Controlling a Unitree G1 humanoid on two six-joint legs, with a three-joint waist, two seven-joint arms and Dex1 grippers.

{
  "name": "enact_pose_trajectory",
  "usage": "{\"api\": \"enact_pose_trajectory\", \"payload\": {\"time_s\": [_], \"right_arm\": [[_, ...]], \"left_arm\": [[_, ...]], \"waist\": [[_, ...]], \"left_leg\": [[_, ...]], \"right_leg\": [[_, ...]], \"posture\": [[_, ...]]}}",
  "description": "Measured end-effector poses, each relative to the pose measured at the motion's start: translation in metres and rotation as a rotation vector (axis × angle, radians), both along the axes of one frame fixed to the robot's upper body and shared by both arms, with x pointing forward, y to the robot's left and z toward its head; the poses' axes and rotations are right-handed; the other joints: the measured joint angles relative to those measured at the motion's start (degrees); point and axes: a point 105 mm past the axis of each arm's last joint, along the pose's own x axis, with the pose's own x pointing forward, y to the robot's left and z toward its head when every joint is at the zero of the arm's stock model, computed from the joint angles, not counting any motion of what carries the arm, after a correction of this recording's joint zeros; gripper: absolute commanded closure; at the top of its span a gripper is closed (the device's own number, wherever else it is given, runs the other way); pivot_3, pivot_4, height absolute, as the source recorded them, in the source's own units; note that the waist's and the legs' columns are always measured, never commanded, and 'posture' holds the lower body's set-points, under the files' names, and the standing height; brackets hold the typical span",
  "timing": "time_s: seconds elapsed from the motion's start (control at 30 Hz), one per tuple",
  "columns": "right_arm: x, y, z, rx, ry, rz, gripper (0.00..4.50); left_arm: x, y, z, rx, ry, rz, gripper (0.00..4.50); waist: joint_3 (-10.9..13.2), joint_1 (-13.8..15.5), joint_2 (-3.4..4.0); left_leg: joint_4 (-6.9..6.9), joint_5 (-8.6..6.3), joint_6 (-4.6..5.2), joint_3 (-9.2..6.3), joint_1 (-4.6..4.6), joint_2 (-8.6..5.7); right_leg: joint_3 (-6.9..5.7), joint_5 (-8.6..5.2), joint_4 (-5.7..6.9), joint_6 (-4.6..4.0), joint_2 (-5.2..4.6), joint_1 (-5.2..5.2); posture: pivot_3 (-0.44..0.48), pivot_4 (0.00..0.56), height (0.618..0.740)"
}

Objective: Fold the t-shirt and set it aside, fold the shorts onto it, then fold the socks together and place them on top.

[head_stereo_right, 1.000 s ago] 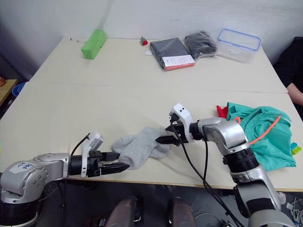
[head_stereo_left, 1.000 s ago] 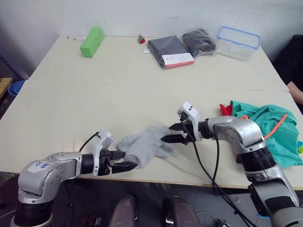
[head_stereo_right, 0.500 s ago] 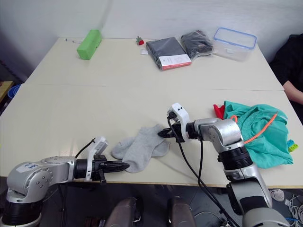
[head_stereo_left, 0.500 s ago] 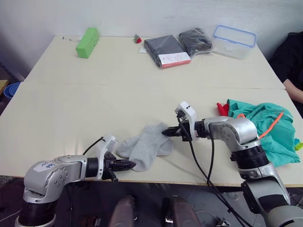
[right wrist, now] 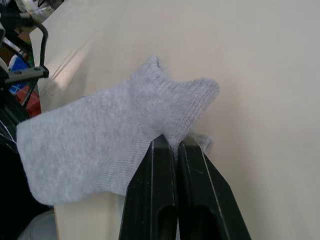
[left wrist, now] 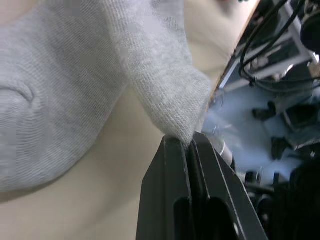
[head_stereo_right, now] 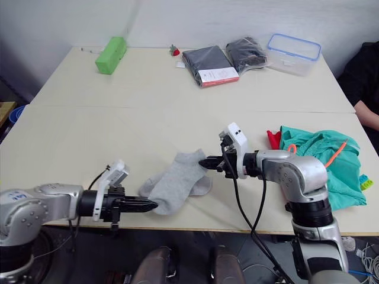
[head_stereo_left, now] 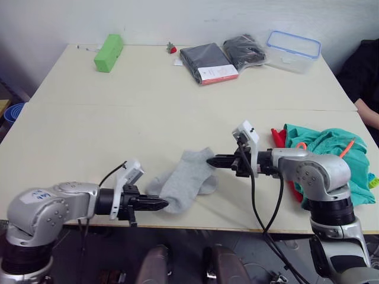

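Head views: both arms reach low over the worktop (head_stereo_left: 118,118), stretching the grey socks (head_stereo_left: 188,177) near its front edge. The left wrist view shows the left pincer (left wrist: 184,145) clamped on a bunched toe corner; the right wrist view shows the right pincer (right wrist: 167,142) pinching the ribbed cuff. The teal shorts (head_stereo_left: 331,151) lie crumpled at the robot's right, over the red t-shirt (head_stereo_left: 279,136).

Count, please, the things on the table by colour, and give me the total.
Grey: 1, the socks, counted as one pair
Red: 2, the t-shirt and a small red thing
Teal-green: 1, the shorts
Lime-green: 1, the block
Dark: 2, the packaged garments
Clear with blue rim: 1, the container
Total: 8
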Motion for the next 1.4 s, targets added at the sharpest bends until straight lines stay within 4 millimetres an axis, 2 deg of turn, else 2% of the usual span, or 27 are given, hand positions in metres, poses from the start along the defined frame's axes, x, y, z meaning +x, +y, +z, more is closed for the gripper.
{"api": "enact_pose_trajectory", "payload": {"time_s": [0.1,0.2,0.33,0.53,0.67,0.73,0.83,0.97,1.07,1.17,1.23,1.33,1.37,1.4], "right_arm": [[-0.016,-0.008,0.005,0.005,-0.018,-0.008,4.47],[-0.030,-0.011,-0.004,-0.023,-0.015,-0.024,4.47],[-0.039,-0.010,-0.020,-0.040,0.008,-0.067,4.47],[-0.037,-0.004,-0.037,-0.094,-0.035,-0.131,4.47],[-0.031,-0.002,-0.043,-0.114,-0.073,-0.174,4.47],[-0.033,-0.002,-0.049,-0.120,-0.067,-0.177,4.03],[-0.034,-0.003,-0.050,-0.119,-0.070,-0.179,3.12],[-0.036,-0.012,-0.044,-0.129,-0.088,-0.167,1.73],[-0.036,-0.019,-0.025,-0.101,-0.148,-0.150,1.73],[-0.036,-0.022,-0.008,-0.087,-0.205,-0.118,2.42],[-0.035,-0.018,0.002,-0.075,-0.256,-0.084,3.15],[-0.034,-0.004,0.008,-0.096,-0.333,-0.013,4.24],[-0.032,-0.002,0.005,-0.130,-0.353,0.006,4.50],[-0.030,0.001,-0.001,-0.182,-0.380,0.029,4.50]], "left_arm": [[0.008,0.016,0.022,0.047,-0.027,-0.055,4.50],[0.020,0.032,0.035,0.099,-0.068,-0.107,4.50],[0.040,0.045,0.020,0.173,-0.054,-0.173,4.50],[0.073,0.034,-0.001,0.207,-0.038,-0.247,4.50],[0.084,0.032,-0.015,0.231,-0.022,-0.253,4.50],[0.085,0.034,-0.018,0.240,-0.013,-0.251,4.03],[0.083,0.038,-0.016,0.243,-0.010,-0.249,3.19],[0.074,0.053,0.001,0.233,-0.062,-0.217,1.89],[0.065,0.053,0.026,0.164,-0.138,-0.204,1.89],[0.055,0.044,0.051,0.093,-0.230,-0.214,1.85],[0.057,0.035,0.057,0.067,-0.298,-0.201,2.24],[0.062,0.019,0.048,0.062,-0.363,-0.179,3.09],[0.065,0.017,0.043,0.077,-0.381,-0.164,3.41],[0.069,0.014,0.037,0.092,-0.396,-0.147,3.73]], "waist": [[0.01,0.09,-0.02],[0.01,0.09,-0.01],[0.01,0.03,-0.01],[0.01,0.00,-0.03],[0.01,-0.08,-0.04],[0.02,-0.04,-0.05],[0.01,-0.07,-0.05],[0.01,-0.12,-0.05],[0.02,0.00,-0.06],[0.01,0.01,-0.06],[0.02,0.08,-0.06],[0.01,0.10,-0.06],[0.01,0.09,-0.07],[0.01,0.04,-0.06]], "left_leg": [[-0.22,0.05,-0.06,0.00,0.00,-0.01],[-0.42,0.07,-0.06,0.08,0.01,-0.03],[-0.52,0.09,-0.01,0.24,-0.16,-0.02],[-0.28,0.20,0.14,0.36,-0.55,-0.06],[-0.22,0.21,0.16,0.36,-0.54,-0.04],[-0.22,0.22,0.14,0.35,-0.56,-0.03],[-0.16,0.22,0.13,0.35,-0.57,-0.03],[-0.12,0.21,0.15,0.34,-0.58,0.00],[-0.08,0.19,0.19,0.27,-0.61,0.01],[-0.03,0.16,0.24,0.25,-0.58,0.00],[-0.02,0.16,0.24,0.24,-0.55,-0.01],[0.02,0.15,0.25,0.25,-0.52,-0.02],[0.03,0.17,0.22,0.25,-0.54,-0.03],[0.05,0.18,0.21,0.27,-0.53,-0.03]], "right_leg": [[0.00,-0.01,-0.13,-0.02,0.01,-0.04],[0.06,-0.01,-0.25,-0.03,-0.01,-0.10],[0.20,-0.03,-0.17,-0.05,-0.01,-0.43],[0.27,-0.02,0.11,-0.04,0.00,-0.83],[0.28,-0.02,0.19,-0.03,0.01,-0.84],[0.28,-0.02,0.22,-0.03,0.02,-0.88],[0.29,-0.02,0.24,-0.03,0.01,-0.88],[0.30,-0.02,0.26,-0.03,0.01,-0.88],[0.28,-0.02,0.24,-0.03,0.00,-0.86],[0.27,-0.02,0.23,-0.03,-0.01,-0.79],[0.26,-0.01,0.24,-0.02,0.00,-0.75],[0.26,0.00,0.29,0.00,0.01,-0.73],[0.25,0.00,0.30,0.00,0.02,-0.74],[0.27,0.00,0.31,0.01,0.02,-0.75]], "posture": [[0.000,0.150,0.740],[0.000,0.150,0.740],[0.000,0.150,0.740],[0.000,0.150,0.740],[0.000,0.150,0.740],[0.000,0.150,0.740],[0.000,0.150,0.740],[0.000,0.150,0.740],[0.000,0.150,0.740],[0.000,0.150,0.740],[0.000,0.150,0.740],[0.000,0.150,0.740],[0.000,0.150,0.740],[0.000,0.150,0.740]]}}
